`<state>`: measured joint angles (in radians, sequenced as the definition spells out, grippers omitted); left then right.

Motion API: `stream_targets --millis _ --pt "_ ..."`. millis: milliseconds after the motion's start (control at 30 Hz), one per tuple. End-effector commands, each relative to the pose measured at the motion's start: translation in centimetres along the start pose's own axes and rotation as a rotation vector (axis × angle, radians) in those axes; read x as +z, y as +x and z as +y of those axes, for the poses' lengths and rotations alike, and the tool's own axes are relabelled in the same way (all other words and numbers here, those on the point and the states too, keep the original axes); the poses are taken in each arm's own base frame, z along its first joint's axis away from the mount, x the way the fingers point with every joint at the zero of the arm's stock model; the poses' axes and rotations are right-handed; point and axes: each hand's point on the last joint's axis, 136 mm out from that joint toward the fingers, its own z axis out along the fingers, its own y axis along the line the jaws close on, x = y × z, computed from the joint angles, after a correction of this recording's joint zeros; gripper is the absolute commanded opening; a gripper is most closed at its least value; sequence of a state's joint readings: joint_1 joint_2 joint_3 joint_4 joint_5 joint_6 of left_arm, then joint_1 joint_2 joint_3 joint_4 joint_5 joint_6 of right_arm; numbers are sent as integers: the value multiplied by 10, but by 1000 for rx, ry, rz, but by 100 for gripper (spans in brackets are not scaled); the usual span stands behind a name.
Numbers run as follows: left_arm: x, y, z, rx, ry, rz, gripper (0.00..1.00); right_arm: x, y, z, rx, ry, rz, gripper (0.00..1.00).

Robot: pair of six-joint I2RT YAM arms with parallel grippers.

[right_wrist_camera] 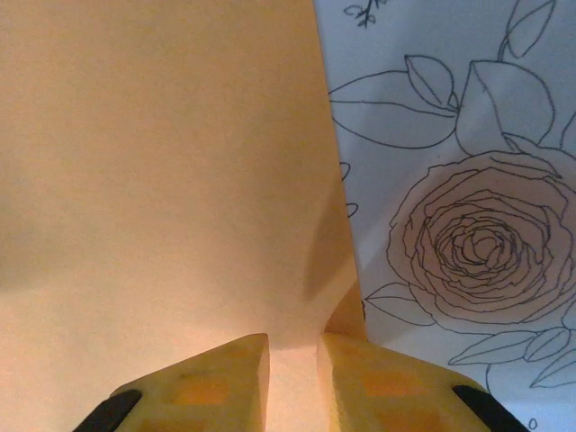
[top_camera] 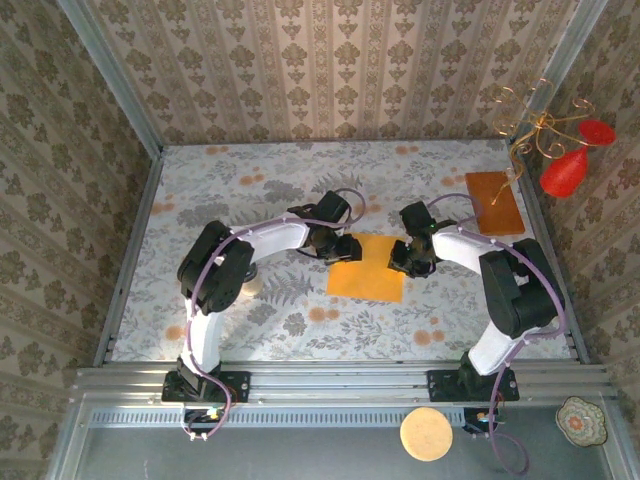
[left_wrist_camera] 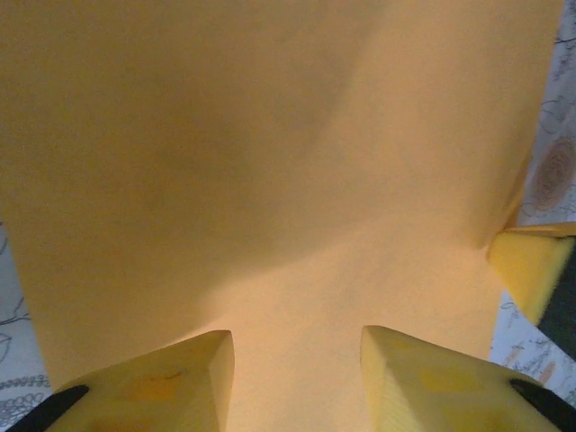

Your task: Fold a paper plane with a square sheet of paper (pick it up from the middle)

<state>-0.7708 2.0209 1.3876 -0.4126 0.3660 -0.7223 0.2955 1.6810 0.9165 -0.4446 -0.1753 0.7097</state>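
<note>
No readable text, no labels, brands, numbers or signs visible

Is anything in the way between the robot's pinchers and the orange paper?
No, nothing visible is in the way. The left gripper sits at the left side of the square sheet of paper and the right gripper at its right side, each with paper showing between its jaws.

The bright orange-yellow square sheet of paper (top_camera: 368, 272) lies mid-worktop (top_camera: 260, 190), between the left gripper (top_camera: 345, 247) and the right gripper (top_camera: 403, 262). A brown-orange stiff rectangular board (top_camera: 494, 203) lies behind, to the right.
</note>
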Motion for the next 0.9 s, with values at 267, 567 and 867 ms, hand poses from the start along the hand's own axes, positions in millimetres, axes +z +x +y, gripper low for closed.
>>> stream_targets --millis 267,567,867 --pt "13 8 35 -106 -53 14 30 16 6 9 -18 -42 63 23" --pt "10 7 41 -108 -36 -42 29 22 6 26 -16 -129 84 23" --pt "2 9 44 -106 19 -67 30 21 2 23 -15 -109 67 22"
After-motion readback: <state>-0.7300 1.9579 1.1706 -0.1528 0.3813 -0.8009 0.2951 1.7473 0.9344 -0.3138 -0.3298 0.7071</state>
